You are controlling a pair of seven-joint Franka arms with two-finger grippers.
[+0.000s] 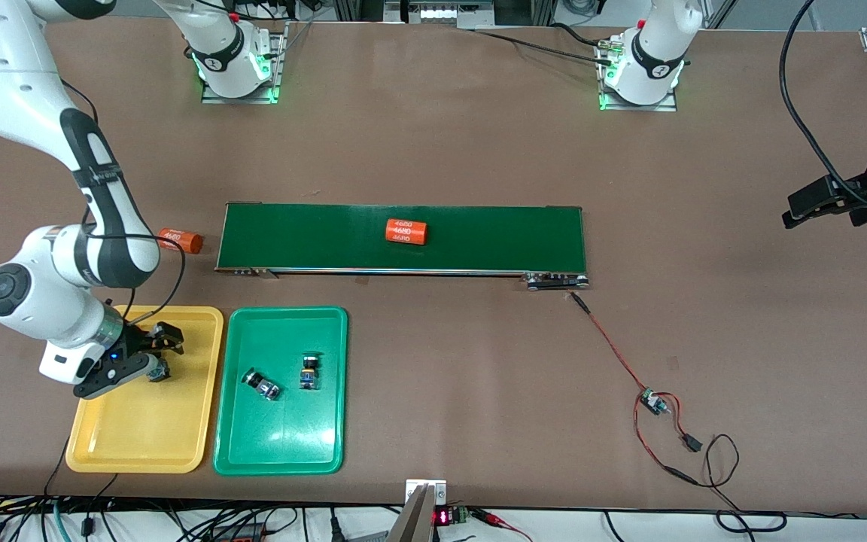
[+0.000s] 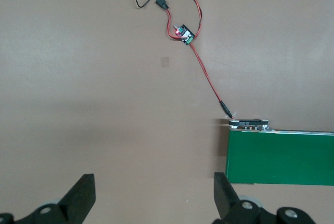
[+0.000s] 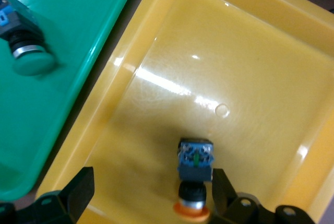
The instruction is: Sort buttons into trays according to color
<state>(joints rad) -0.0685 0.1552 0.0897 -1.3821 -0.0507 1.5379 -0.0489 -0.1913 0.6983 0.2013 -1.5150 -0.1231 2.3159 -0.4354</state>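
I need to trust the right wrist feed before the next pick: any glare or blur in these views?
Right wrist view: bright glare streaks on the yellow tray; the yellow-capped button between the open right gripper fingers looks slightly soft. Front view: even light, green tray sharp. Left wrist view: evenly lit, no glare.

High front camera faces both bases; right wrist camera shares the yellow tray (image 1: 144,444).
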